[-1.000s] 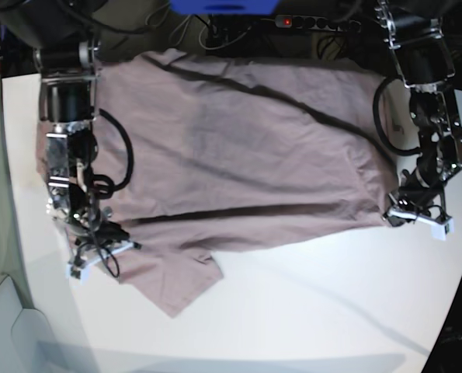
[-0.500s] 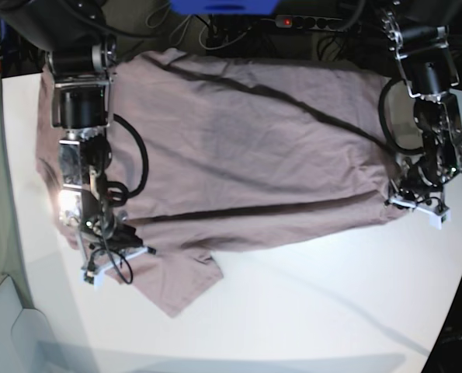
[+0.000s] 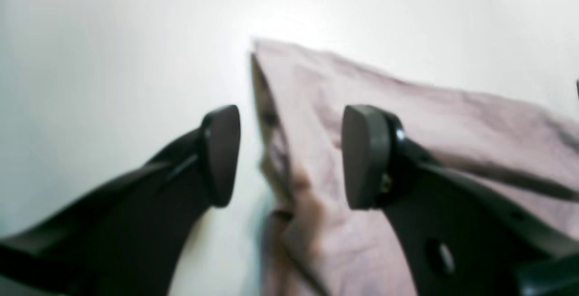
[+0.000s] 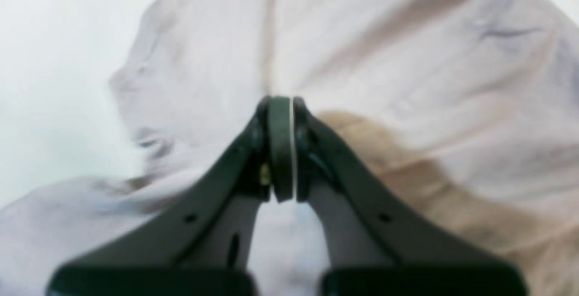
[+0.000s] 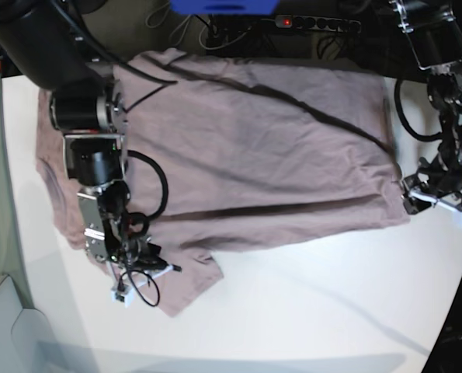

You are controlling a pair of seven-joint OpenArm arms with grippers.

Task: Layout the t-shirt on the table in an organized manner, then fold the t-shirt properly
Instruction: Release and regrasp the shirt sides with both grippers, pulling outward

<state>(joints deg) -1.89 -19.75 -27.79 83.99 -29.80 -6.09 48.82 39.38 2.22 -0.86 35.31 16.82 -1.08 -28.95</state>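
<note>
A dusty mauve t-shirt [image 5: 246,148] lies spread across the far half of the white table [image 5: 324,311], its wide body crossed by long diagonal creases and one sleeve corner pointing toward the near edge at lower left in the base view. Beyond the far edge of the table, a power strip [image 5: 308,22] with a lit red switch and a blue object [image 5: 224,6] sit among dark cables.

At the right of the base view, the left pincer [image 5: 439,203] stands at the shirt's corner near the table's right edge. Its wrist camera shows the left pincer [image 3: 289,155] with its two dark pads spread apart, the folded edge of the t-shirt [image 3: 407,128] lying between them; the blurred picture does not settle whether either pad touches the cloth. The bare table [image 3: 90,60] fills the left of that view.

At the left of the base view, the right pincer [image 5: 141,278] is down on the shirt's near hem, its arm crossing the fabric. The right wrist camera shows the right pincer [image 4: 280,151] with its pads pressed together above the wrinkled t-shirt [image 4: 407,83]; whether cloth is caught between them cannot be told from the blurred frame.
</note>
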